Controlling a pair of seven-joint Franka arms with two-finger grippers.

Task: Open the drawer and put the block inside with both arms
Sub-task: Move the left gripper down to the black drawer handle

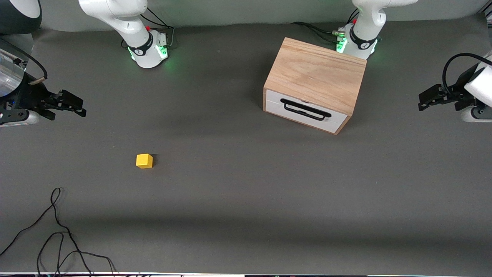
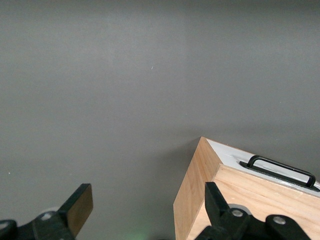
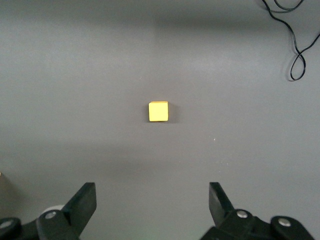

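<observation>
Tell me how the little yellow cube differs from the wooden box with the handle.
The block is bright yellow and plain; the cabinet is light oak with a white drawer, shut, bearing a black handle. The block is far smaller. It lies toward the right arm's end, nearer the front camera; the cabinet stands toward the left arm's end. Both rest untouched on the table.

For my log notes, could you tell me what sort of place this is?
Probably a robotics lab bench: two bolted-down arms on a grey mat, loose cable, staged cabinet and block.
</observation>
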